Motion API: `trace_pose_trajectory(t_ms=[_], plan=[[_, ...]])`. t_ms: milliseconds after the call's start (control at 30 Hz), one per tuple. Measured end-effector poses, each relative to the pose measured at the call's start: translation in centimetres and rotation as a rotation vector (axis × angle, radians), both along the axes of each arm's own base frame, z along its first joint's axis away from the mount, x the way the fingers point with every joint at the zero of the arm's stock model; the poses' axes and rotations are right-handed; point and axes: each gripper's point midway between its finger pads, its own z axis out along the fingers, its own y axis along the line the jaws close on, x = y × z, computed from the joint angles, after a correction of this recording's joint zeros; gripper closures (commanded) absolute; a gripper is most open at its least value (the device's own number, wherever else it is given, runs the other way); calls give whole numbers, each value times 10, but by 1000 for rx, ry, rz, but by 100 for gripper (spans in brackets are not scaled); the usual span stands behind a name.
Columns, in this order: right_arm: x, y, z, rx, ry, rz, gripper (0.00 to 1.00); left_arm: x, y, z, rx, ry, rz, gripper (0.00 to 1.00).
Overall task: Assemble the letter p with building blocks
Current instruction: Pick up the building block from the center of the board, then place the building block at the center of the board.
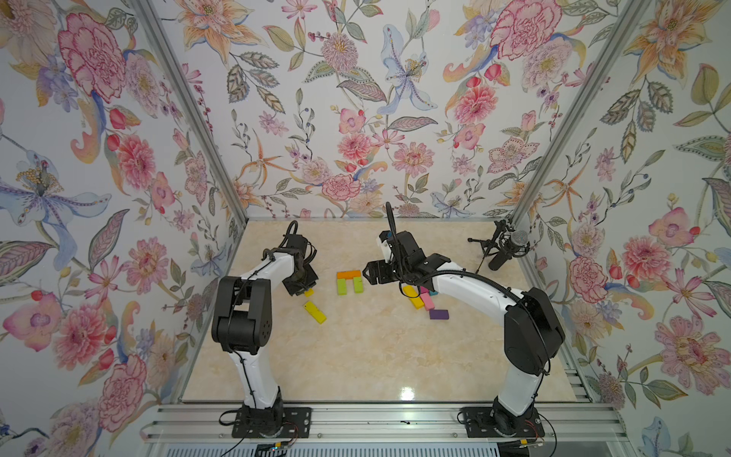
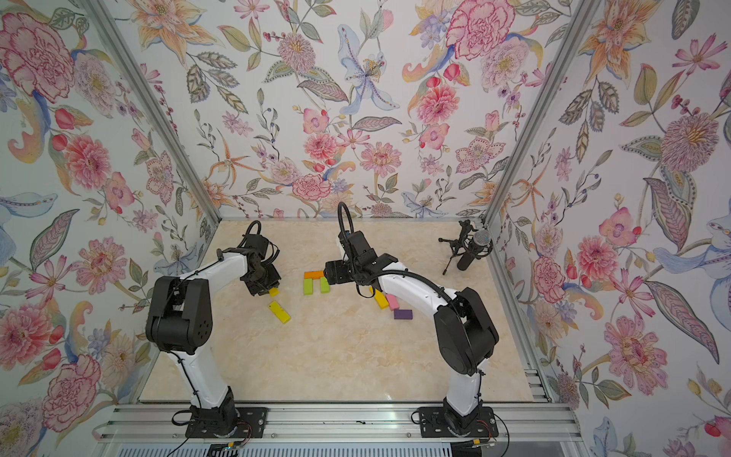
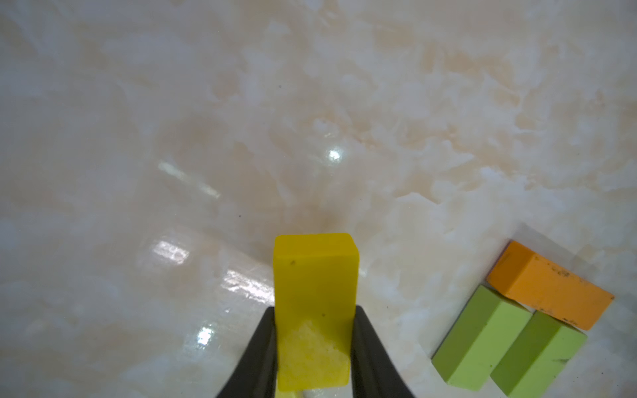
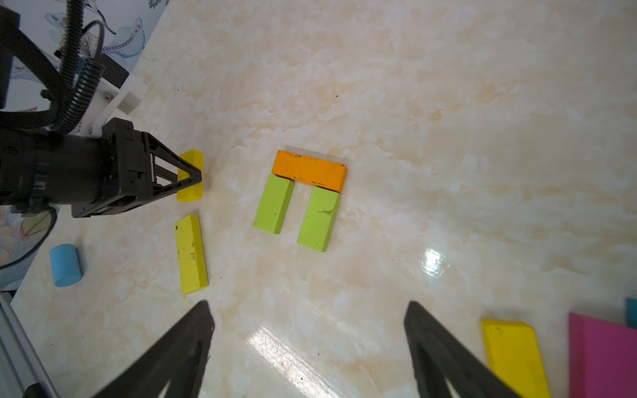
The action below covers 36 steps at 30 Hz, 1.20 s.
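Observation:
My left gripper is shut on a yellow block, which sticks out past its fingertips close over the table. The top views show that block's end under the left gripper. To its right, an orange block lies across the far ends of two lime green blocks, forming an arch. My right gripper is open and empty, just right of the arch. A second yellow block lies flat near the left gripper.
Under the right arm lie loose yellow, pink and purple blocks. A blue cylinder lies by the left wall. A microphone on a stand is at the back right. Flowered walls enclose the table.

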Motion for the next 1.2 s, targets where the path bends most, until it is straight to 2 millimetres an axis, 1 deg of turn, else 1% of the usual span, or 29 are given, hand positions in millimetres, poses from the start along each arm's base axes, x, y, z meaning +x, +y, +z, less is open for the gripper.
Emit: trace_pose_trajectory(t_ms=[167,333,433,533,700,800,900,1000,1100,1200], plan=[[3,-4,-1,-2,2,-11,13,-2,-21,28,12,-62,-85,100],[3,-18,-10,-15,20,-34,13,-7,-48,47,22,-105,-167,100],[0,-32,-11,-19,27,-59,13,-12,-67,53,17,-120,-216,100],[0,-47,-5,-12,21,-91,13,-15,-89,60,12,-137,-272,100],[2,-79,6,-4,3,-163,13,-18,-131,73,26,-177,-419,100],[1,-94,11,2,-7,-196,13,-18,-146,68,64,-177,-496,100],[-2,-103,14,10,-11,-213,12,-25,-157,52,111,-142,-590,100],[-5,-108,17,15,-16,-224,12,-32,-167,40,140,-122,-697,100],[-5,-111,17,13,-16,-231,12,-38,-181,36,129,-136,-798,98],[-5,-112,16,13,-15,-232,12,-43,-191,34,122,-154,-883,98]])
